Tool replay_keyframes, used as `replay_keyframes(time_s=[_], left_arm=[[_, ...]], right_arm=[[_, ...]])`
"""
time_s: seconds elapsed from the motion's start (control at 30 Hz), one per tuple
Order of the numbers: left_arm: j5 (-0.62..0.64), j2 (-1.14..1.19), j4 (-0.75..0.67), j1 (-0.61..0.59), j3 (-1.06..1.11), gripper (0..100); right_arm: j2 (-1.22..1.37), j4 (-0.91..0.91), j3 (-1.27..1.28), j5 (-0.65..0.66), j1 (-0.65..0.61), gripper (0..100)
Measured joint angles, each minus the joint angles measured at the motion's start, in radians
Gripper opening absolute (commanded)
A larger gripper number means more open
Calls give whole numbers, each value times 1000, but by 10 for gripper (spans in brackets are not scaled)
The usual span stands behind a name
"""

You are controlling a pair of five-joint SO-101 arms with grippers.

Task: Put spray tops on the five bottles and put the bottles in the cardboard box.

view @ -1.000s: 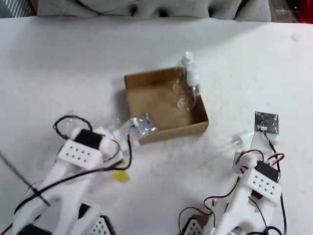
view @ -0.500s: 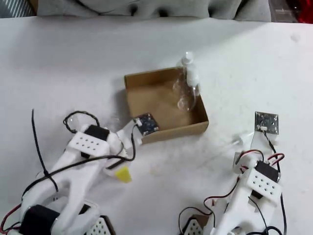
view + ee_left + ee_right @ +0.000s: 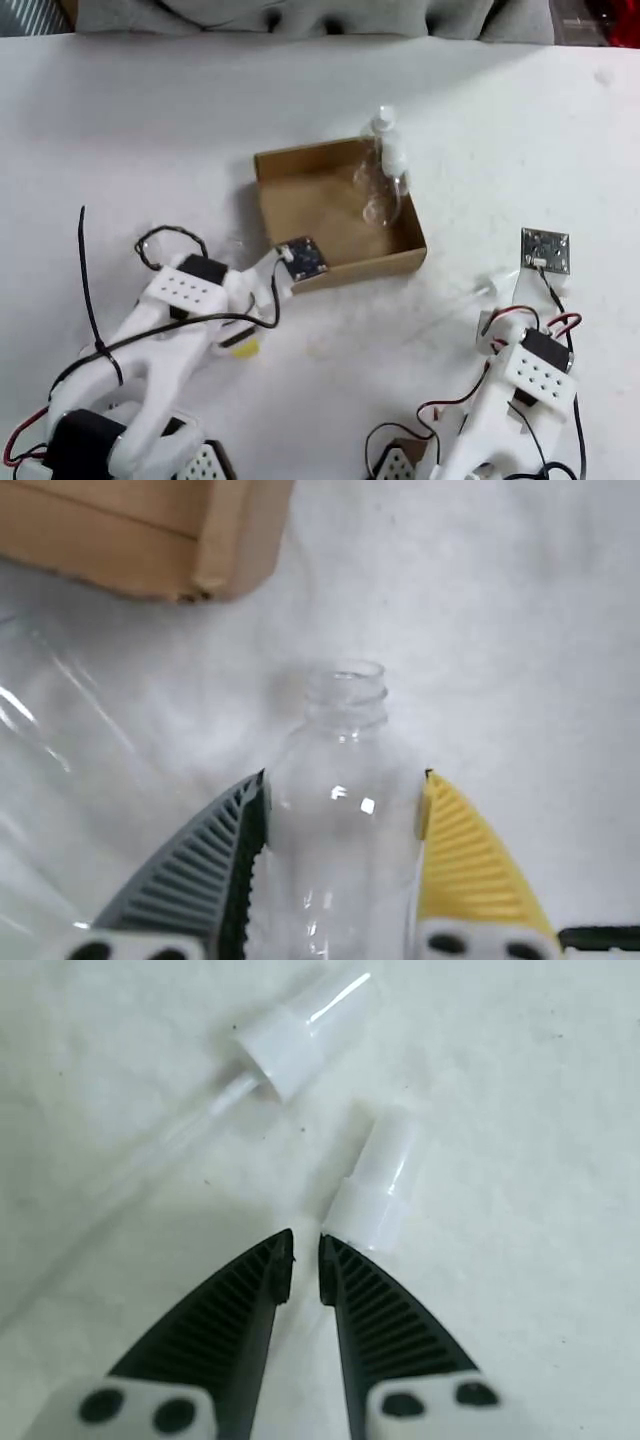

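The left gripper (image 3: 344, 780) is clamped on a clear bottle (image 3: 340, 850), its grey and yellow fingers (image 3: 455, 850) pressed against the bottle's two sides below the shoulder. The bottle's threaded neck is open, with no spray top on it. It is held just off a corner of the cardboard box (image 3: 330, 215), above the white table (image 3: 150, 130). Inside the box, capped bottles (image 3: 385, 175) with white tops lean in the far right corner. The right gripper (image 3: 305, 1250) is low over the table to the right of the box, with its black fingers drawn nearly together and nothing between them. A spray top (image 3: 378, 1185) lies just beside its fingertips, and a second spray top (image 3: 300, 1025) with a long clear tube lies a little farther off.
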Motion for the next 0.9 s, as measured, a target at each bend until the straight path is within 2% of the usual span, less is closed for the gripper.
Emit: replay_keyframes(time_s=[0.13, 0.43, 0.53, 0.6, 0.77, 0.9], left_arm=[[68, 0, 0, 5, -2, 56], [245, 2, 98, 163, -71, 54], [287, 2, 100, 170, -77, 54], [302, 2, 103, 167, -77, 54], [322, -9, 103, 167, -77, 54], [322, -132, 120, 167, -77, 56]], right_arm=[[0, 0, 0, 0, 6, 17], [-49, 2, -40, -81, 149, 30], [-49, 64, -106, -84, 164, 87], [-38, 117, -167, -87, 175, 84], [86, 206, -315, -92, 175, 73], [244, 210, -391, -138, 175, 101]])
